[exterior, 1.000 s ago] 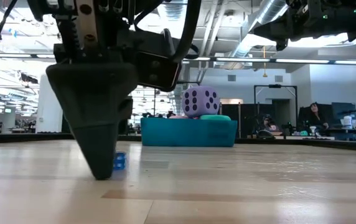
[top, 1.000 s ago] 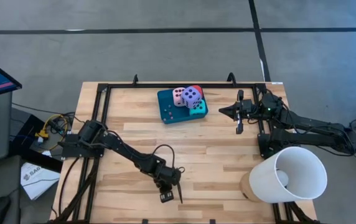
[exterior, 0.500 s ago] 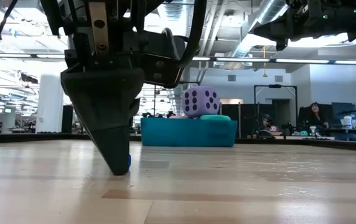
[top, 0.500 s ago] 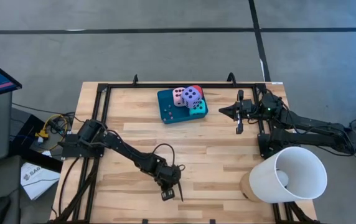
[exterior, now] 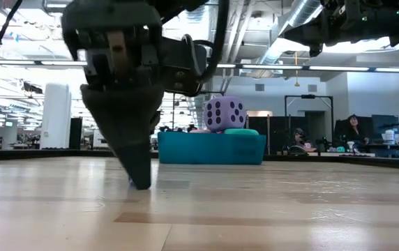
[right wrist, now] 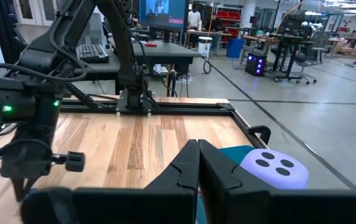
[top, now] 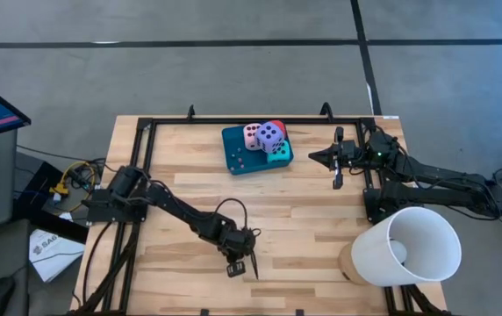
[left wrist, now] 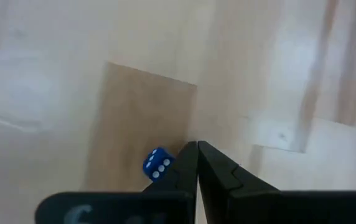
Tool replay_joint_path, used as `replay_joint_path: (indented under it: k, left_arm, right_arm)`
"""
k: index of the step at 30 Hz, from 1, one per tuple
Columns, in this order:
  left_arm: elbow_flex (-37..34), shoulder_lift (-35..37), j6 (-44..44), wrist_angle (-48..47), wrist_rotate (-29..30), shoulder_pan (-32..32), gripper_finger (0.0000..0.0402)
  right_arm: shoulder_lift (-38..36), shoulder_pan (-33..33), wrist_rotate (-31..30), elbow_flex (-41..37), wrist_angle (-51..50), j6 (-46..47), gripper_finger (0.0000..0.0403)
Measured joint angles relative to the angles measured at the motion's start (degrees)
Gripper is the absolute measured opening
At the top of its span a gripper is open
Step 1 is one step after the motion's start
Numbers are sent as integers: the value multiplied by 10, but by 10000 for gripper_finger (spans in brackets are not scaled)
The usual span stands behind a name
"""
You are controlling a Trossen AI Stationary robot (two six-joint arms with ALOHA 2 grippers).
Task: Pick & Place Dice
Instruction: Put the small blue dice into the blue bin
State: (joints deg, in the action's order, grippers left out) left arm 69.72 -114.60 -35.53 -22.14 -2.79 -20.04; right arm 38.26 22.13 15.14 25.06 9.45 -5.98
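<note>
From above, the left claw (top: 253,269) hangs tip-down over the near part of the wooden worktop (top: 312,211), its fingers pressed together on nothing; well beyond it, at the far edge, the teal tray (top: 238,154) carries the heaped dice, the purple die (top: 270,134) uppermost, the pink die (top: 252,133) beside it, the red die (top: 279,126) behind and the turquoise die (top: 277,149) beneath. The right claw (top: 337,183) waits shut and empty just beside that tray. At worktop height, the left claw's tip meets the wood, with the tray and purple die far behind it. The left wrist view shows a small blue die (left wrist: 157,163) lying right beside the closed fingers. The right wrist view shows the purple die just ahead of its closed fingers.
</note>
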Motion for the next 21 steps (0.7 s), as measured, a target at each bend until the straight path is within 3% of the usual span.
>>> replay_joint_path:
  k: [4, 9, 14, 21]
  left_arm:
    - [-3, 17, 38, -21, 61, 12, 0]
    - [-4, 67, 68, -48, 178, 27, 0]
    - [-3, 150, 68, -44, 230, 19, 0]
    - [-1, 222, 10, -59, 390, -16, 0]
  right_arm:
    - [0, 0, 0, 0, 0, 0, 0]
    - [0, 0, 0, 0, 0, 0, 0]
    - [0, 0, 0, 0, 0, 0, 0]
    - [0, 0, 0, 0, 0, 0, 0]
